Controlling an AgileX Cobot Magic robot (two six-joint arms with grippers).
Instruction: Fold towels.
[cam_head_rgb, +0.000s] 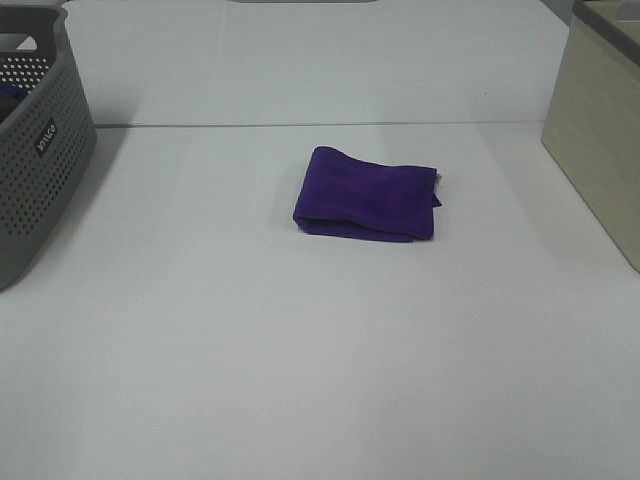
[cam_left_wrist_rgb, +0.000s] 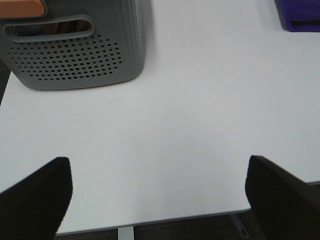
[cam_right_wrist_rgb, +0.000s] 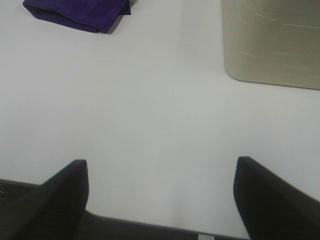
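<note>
The deep purple towel (cam_head_rgb: 366, 194) lies folded into a small rectangle near the middle of the white table (cam_head_rgb: 300, 330), with a bit of white tag at its right edge. A corner of it shows in the left wrist view (cam_left_wrist_rgb: 300, 17) and in the right wrist view (cam_right_wrist_rgb: 80, 14). My left gripper (cam_left_wrist_rgb: 157, 192) is open and empty over the table's near edge, far from the towel. My right gripper (cam_right_wrist_rgb: 160, 197) is open and empty, also over the near edge. Neither arm shows in the exterior high view.
A grey perforated basket (cam_head_rgb: 35, 140) stands at the table's left side, also in the left wrist view (cam_left_wrist_rgb: 75, 50). A beige bin (cam_head_rgb: 600, 130) stands at the right side, also in the right wrist view (cam_right_wrist_rgb: 272, 42).
</note>
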